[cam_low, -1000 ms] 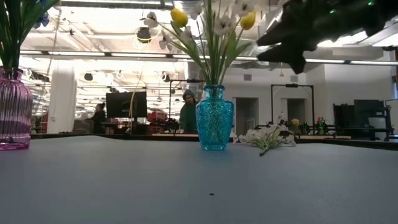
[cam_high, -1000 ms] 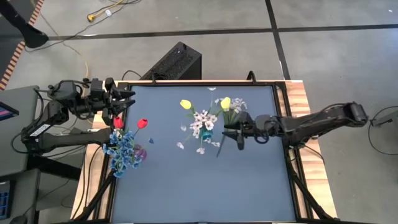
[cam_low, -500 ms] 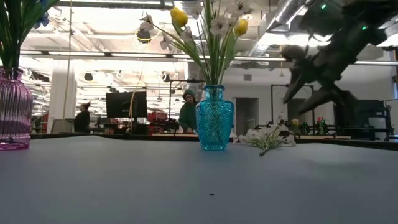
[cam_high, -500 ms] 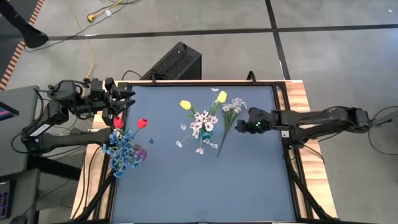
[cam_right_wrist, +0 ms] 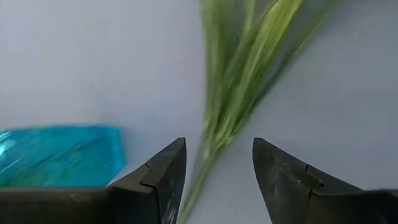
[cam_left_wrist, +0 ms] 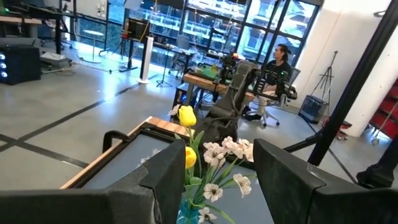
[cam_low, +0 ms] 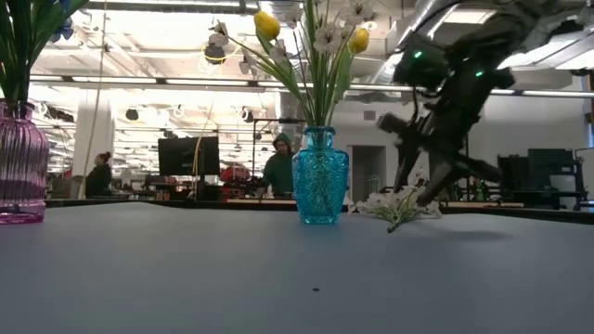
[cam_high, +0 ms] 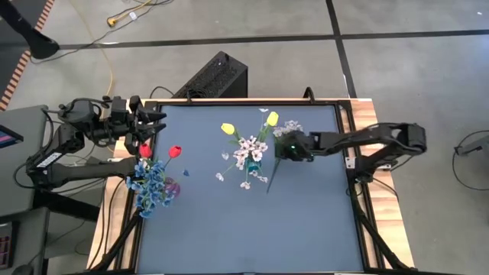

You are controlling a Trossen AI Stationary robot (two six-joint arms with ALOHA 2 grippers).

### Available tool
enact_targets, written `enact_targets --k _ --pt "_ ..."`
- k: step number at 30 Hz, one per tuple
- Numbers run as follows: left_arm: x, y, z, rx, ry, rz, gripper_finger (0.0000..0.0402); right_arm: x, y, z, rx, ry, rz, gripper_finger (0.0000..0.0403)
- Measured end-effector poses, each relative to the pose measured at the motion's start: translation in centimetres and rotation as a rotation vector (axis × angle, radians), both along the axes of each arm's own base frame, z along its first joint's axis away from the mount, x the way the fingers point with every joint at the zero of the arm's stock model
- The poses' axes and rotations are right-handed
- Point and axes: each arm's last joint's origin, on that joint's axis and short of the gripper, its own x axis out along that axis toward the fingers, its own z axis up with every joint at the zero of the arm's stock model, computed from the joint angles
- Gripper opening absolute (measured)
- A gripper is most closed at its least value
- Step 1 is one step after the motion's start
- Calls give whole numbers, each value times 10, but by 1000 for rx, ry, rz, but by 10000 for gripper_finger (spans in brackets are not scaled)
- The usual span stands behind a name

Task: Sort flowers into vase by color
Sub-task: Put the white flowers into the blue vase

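Right gripper (cam_high: 284,147): now down at bench (cam_high: 229,229) level instead of up beside the bouquet. Stands released, jaws apart, straddles the green stems (cam_right_wrist: 239,93) of the loose white spray (cam_low: 399,204) without clasping them. Means the pick-up of the last stray flower looks about to begin, since that spray lies flat on the bench just beside the teal vase (cam_low: 320,181). Already holds white sprays and yellow tulips (cam_low: 266,25), that vase. Farther off, blue flowers (cam_high: 151,187) and red tulips (cam_high: 174,151) at the pink vase (cam_low: 20,167). Farther still, left gripper (cam_high: 149,122): parked at the bench's far left corner, unmoved, likewise released and empty. Shows no readable brand, label or writing anywhere.
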Motion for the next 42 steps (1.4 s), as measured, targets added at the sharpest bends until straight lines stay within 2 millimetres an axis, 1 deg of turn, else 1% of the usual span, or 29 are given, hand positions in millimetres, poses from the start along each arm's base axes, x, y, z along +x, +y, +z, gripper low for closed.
enact_targets --k 4,7,11,14,17,19,20,22,26,32,35,38,40,42 --pt "0 -1 0 -4 0 -31 177 14 -9 -9 13 54 -21 211" --pt "0 -1 0 -16 -2 -51 177 22 -15 -20 37 84 -66 209" --pt "-1 -2 0 -17 -2 -55 177 30 -20 -29 73 97 -101 193" --pt "-3 -3 0 -15 -5 -54 177 31 -20 -32 81 115 -103 155" --pt "-8 -4 0 -8 -10 -49 177 29 -18 -31 80 122 -96 83" --pt "-11 -5 -1 -3 -8 -45 177 29 -17 -25 63 101 -80 32" --pt "-12 -6 -1 -2 -7 -39 177 29 -16 -22 43 91 -75 26" --pt "-15 -6 -2 9 -5 -14 177 26 -13 -14 17 85 -76 26" --pt "-19 -6 -2 17 -10 19 177 19 -7 12 -62 22 -91 30" --pt "-19 -6 -4 12 6 30 177 -2 16 56 -253 -63 -136 27" --pt "-19 -6 -4 14 8 33 177 -18 33 75 -388 -99 -193 27" --pt "-19 -6 -4 14 8 34 177 -34 52 93 -560 -166 -240 27" --pt "-19 -6 -4 15 8 40 177 -42 64 100 -705 -196 -243 27" --pt "-19 -5 -4 24 11 48 177 -47 75 106 -830 -221 -254 27"
